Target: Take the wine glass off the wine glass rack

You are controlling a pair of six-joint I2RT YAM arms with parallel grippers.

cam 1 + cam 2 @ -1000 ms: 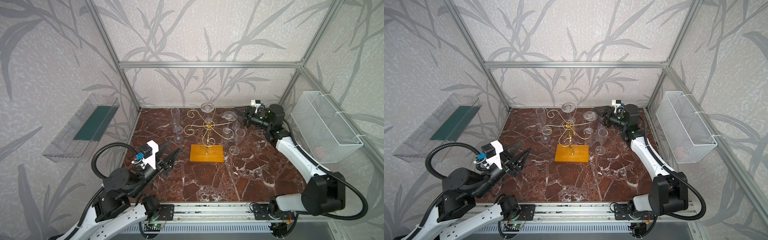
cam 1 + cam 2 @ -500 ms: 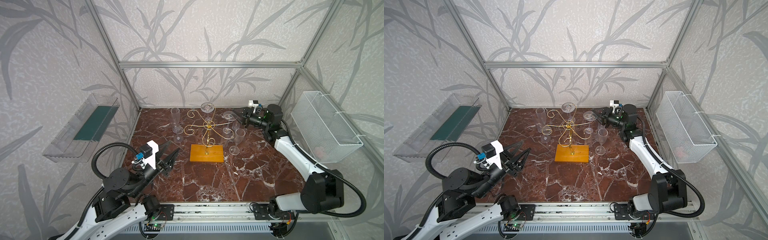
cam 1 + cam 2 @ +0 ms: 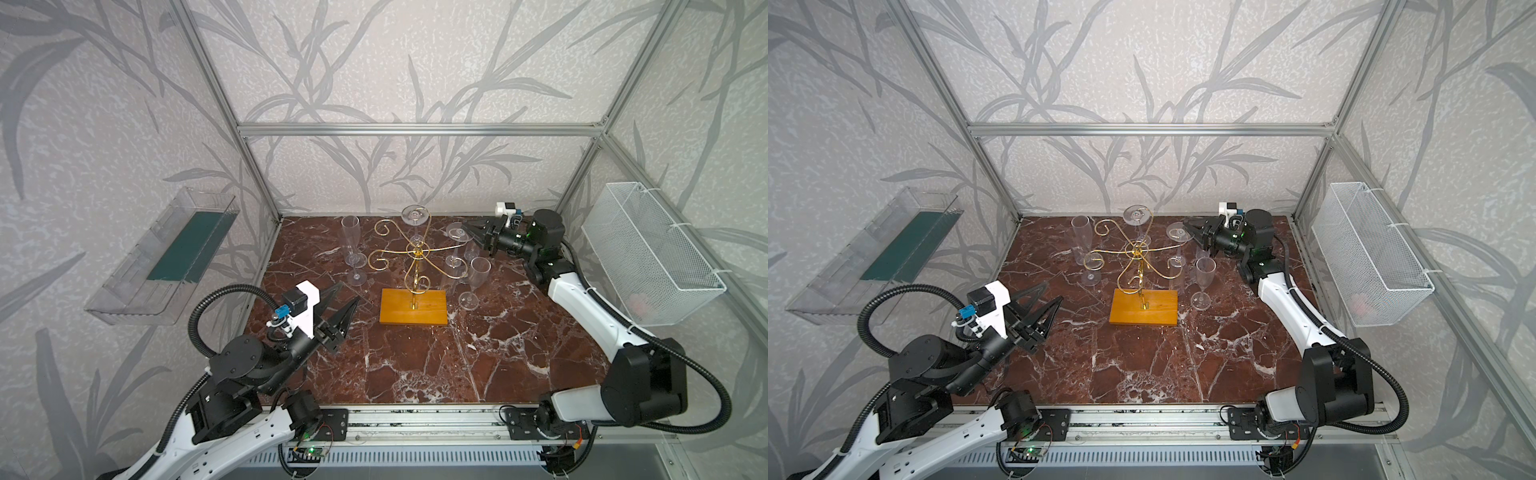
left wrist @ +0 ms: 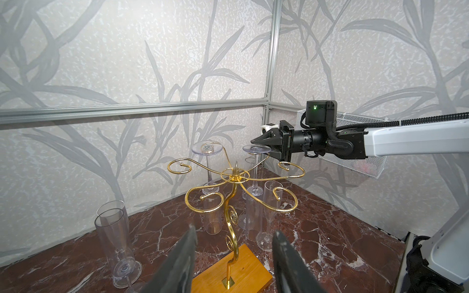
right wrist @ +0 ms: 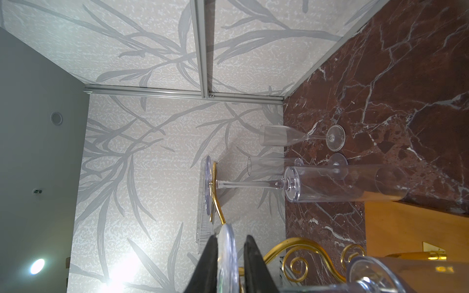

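Note:
The wine glass rack point(image 3: 417, 249) point(image 3: 1136, 249) point(image 4: 234, 175), gold wire on an orange wooden base point(image 3: 413, 306), stands mid-table in both top views. A clear wine glass hangs upside down from its back right arm, round foot point(image 3: 457, 230) point(image 3: 1177, 231) point(image 4: 255, 149) point(image 5: 228, 253) on top. My right gripper point(image 3: 467, 228) point(image 3: 1187, 226) point(image 4: 258, 148) point(image 5: 231, 238) lies level and is shut on that foot, one finger above and one below. My left gripper point(image 3: 349, 292) point(image 3: 1054, 291) point(image 4: 234, 229) hovers open and empty, left of the base.
Another glass point(image 3: 415, 214) hangs at the rack's back. Flutes stand on the marble left point(image 3: 351, 237) and right point(image 3: 478, 274) of the rack. A wire basket point(image 3: 648, 253) is on the right wall, a clear tray point(image 3: 166, 257) on the left wall.
My right gripper has slid left onto the hanging glass's foot and its jaws have closed on it. The left arm has not moved.

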